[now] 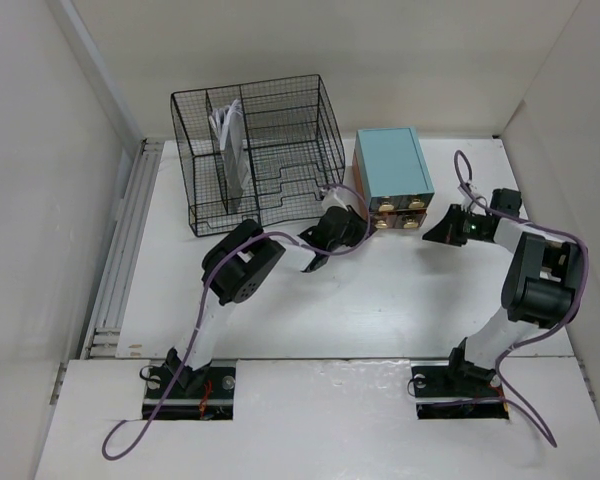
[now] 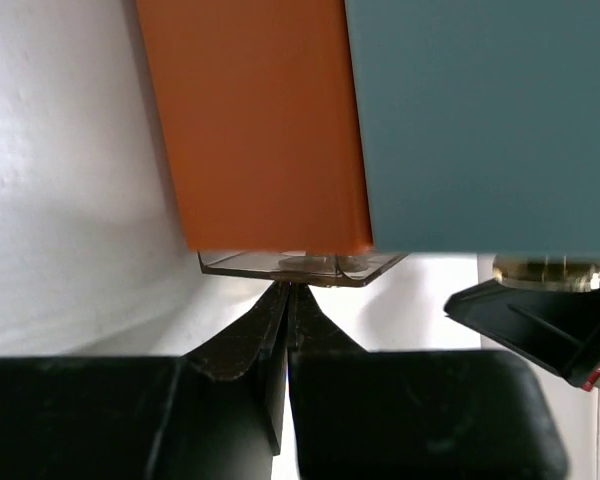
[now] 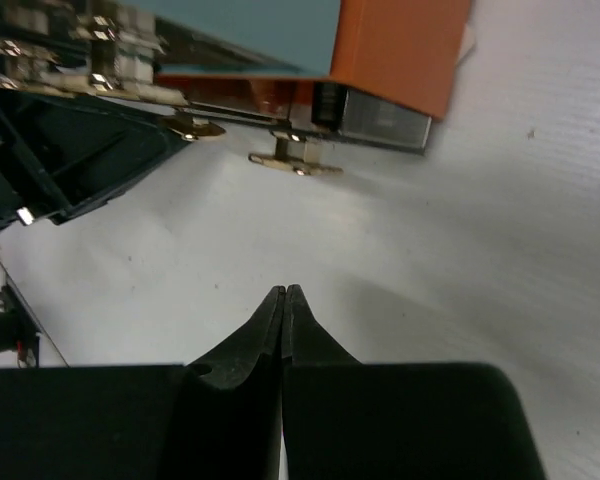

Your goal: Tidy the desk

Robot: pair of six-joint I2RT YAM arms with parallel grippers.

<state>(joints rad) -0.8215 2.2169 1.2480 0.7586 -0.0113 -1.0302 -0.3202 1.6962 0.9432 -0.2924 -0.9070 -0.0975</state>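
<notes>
The white desk (image 1: 380, 300) carries a teal drawer box (image 1: 392, 165) with orange sides and brass knobs at the back centre. My left gripper (image 1: 358, 222) is shut, with its tips against the box's lower left drawer. In the left wrist view the gripper (image 2: 290, 288) touches that drawer's clear front (image 2: 300, 266), below the orange side (image 2: 260, 120). My right gripper (image 1: 430, 236) is shut and empty, just right of the box's front. In the right wrist view the gripper (image 3: 284, 291) hovers over bare desk, short of a brass knob (image 3: 295, 165).
A black wire-mesh organizer (image 1: 255, 150) with white papers (image 1: 230, 135) stands at the back left, close beside the box. White walls enclose the desk on the left, back and right. A rail strip (image 1: 120, 260) runs along the left edge.
</notes>
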